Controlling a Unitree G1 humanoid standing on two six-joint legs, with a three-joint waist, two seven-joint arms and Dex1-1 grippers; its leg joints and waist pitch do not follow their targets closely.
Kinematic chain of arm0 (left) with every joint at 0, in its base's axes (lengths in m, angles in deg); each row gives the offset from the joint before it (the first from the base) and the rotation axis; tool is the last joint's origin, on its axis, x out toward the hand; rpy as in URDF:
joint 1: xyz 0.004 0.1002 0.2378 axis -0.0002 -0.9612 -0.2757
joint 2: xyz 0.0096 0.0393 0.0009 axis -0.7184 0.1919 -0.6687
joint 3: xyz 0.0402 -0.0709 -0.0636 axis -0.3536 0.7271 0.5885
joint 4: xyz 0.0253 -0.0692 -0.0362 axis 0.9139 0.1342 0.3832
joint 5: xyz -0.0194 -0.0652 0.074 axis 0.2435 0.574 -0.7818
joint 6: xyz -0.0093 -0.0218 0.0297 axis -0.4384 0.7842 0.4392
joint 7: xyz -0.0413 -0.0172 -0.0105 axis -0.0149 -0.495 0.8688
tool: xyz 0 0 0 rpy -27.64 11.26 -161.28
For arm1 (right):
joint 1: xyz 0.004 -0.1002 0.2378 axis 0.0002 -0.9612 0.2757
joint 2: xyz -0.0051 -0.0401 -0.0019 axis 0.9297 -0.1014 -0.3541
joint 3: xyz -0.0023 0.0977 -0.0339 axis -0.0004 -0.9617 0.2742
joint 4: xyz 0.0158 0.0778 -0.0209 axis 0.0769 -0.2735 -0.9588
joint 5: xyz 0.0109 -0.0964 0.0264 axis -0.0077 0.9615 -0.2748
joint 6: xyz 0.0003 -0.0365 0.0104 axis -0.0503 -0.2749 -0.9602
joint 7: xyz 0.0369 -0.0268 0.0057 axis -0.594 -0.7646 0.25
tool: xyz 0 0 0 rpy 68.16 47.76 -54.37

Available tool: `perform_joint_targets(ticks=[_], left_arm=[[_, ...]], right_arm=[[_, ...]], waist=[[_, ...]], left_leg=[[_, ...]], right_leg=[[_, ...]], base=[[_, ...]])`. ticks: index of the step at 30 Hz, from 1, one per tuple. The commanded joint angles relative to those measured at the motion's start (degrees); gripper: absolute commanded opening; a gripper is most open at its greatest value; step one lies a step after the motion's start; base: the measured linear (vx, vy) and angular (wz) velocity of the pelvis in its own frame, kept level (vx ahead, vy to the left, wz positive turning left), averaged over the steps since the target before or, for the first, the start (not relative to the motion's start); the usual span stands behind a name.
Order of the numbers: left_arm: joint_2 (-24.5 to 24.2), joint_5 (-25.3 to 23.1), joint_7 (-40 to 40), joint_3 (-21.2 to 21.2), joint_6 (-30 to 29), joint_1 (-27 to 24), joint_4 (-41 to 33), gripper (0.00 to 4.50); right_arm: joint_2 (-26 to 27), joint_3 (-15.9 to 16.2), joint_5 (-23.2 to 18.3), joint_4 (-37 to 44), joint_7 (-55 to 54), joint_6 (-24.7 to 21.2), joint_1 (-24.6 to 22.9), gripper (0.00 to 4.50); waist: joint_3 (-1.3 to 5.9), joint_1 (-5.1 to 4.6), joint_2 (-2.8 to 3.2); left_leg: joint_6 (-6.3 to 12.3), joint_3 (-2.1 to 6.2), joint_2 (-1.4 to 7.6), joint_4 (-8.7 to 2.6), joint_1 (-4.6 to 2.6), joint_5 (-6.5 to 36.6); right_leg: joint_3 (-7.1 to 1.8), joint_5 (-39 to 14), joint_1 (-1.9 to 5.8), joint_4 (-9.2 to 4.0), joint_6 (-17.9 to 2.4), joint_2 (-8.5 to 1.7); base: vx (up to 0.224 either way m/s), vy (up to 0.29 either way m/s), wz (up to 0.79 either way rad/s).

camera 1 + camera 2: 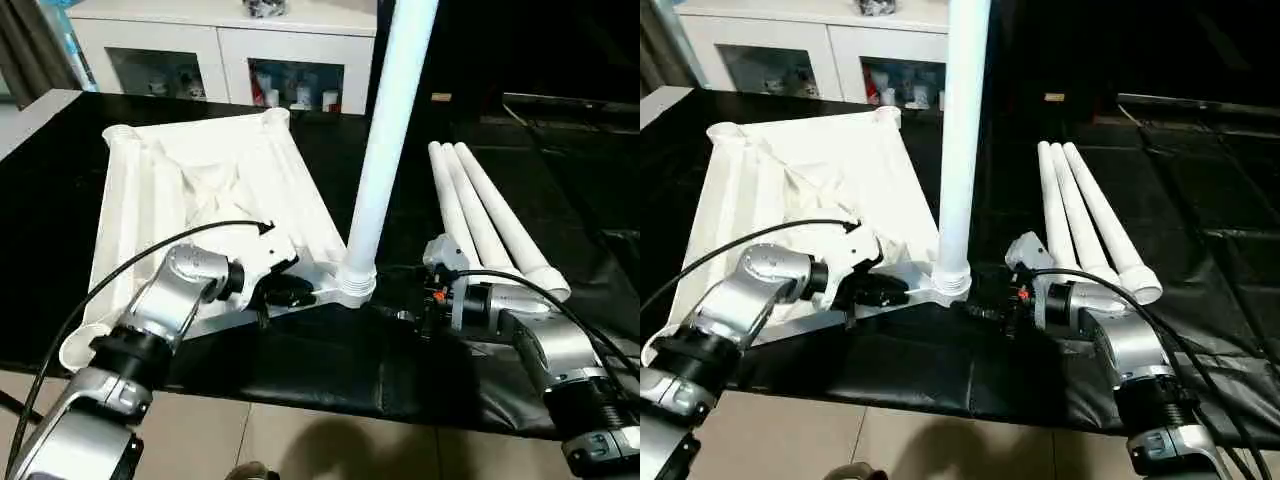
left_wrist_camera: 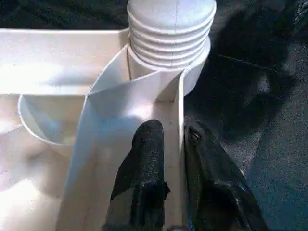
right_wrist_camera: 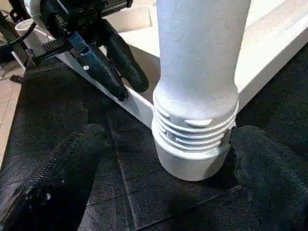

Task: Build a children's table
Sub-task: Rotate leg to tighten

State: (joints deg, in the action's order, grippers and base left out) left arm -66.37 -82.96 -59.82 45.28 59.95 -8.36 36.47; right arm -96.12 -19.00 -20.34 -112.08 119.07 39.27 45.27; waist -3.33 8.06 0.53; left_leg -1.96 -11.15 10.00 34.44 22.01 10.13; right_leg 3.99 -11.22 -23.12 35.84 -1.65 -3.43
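The white tabletop [image 1: 150,200] lies underside up on a black mat. One white leg [image 1: 390,130] stands upright in its near right corner socket [image 1: 357,285], with the threaded base [image 3: 195,134] showing above the socket. My left gripper [image 2: 175,130] straddles the tabletop's thin rim wall [image 2: 182,101] just beside that socket. Its jaws stand narrowly open, with a small gap between one finger and the wall. My right gripper [image 3: 192,144] is wide open, one finger [image 3: 72,163] on each side of the leg's base, neither touching it.
Three more white legs [image 1: 490,220] lie side by side on the mat to the right. A white glass-door cabinet [image 1: 230,50] stands behind. The black mat [image 1: 320,360] ends near me, with tiled floor [image 1: 300,440] below.
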Motion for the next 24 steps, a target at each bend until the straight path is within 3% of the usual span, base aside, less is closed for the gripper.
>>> perform_joint_targets(ticks=[1, 4, 12, 20, 24], left_arm=[[-0.1, -1.0, 0.9, -0.2, 0.6, 1.4, 1.4, 0.82], [0.0, -0.9, 0.7, -0.2, 0.5, 1.5, 1.8, 0.82], [-0.1, -1.1, -0.6, -1.1, 0.8, 1.6, 2.6, 0.04], [-0.6, -1.9, -1.3, -1.9, 1.8, 1.4, 2.8, 0.04], [-2.1, -1.7, -5.5, -3.2, 4.9, 0.6, 1.9, 0.04]], right_arm=[[-0.6, 0.0, 0.0, 1.7, 0.2, -0.2, -0.4, 4.50], [-0.7, 0.0, 0.0, 1.7, 0.2, -0.1, -0.5, 4.50], [-0.8, 0.0, 0.0, 1.8, 0.0, 0.1, -0.7, 4.50], [-0.9, 0.2, 0.2, 1.5, 0.0, 0.3, -0.4, 4.50], [-1.4, 0.4, 0.4, 1.1, 0.9, 0.7, 0.5, 4.50]], waist=[[4.19, -0.19, -0.03], [4.20, -0.19, 0.08], [4.20, -0.19, 0.14], [4.17, -0.20, 0.03], [4.22, -0.17, 0.09]], left_leg=[[2.36, 1.86, 3.63, -3.64, -1.15, 9.4], [2.16, 1.88, 3.68, -3.66, -1.18, 9.6], [2.06, 1.89, 3.65, -3.66, -1.18, 9.9], [2.08, 1.91, 3.70, -3.68, -1.20, 10.1], [2.12, 1.89, 3.71, -3.72, -1.18, 9.7]], right_leg=[[-3.13, -9.9, 2.98, -4.64, -11.1, -5.60], [-3.15, -9.6, 2.96, -4.64, -11.2, -5.60], [-3.14, -9.5, 3.02, -4.64, -11.5, -5.65], [-3.17, -9.7, 3.00, -4.66, -11.4, -5.65], [-3.15, -10.0, 2.98, -4.63, -11.1, -5.60]], base=[[0.000, 0.000, 0.00], [0.000, 0.000, 0.00], [0.000, 0.000, 0.00], [0.000, 0.000, 0.00], [0.000, 0.000, 0.00]])
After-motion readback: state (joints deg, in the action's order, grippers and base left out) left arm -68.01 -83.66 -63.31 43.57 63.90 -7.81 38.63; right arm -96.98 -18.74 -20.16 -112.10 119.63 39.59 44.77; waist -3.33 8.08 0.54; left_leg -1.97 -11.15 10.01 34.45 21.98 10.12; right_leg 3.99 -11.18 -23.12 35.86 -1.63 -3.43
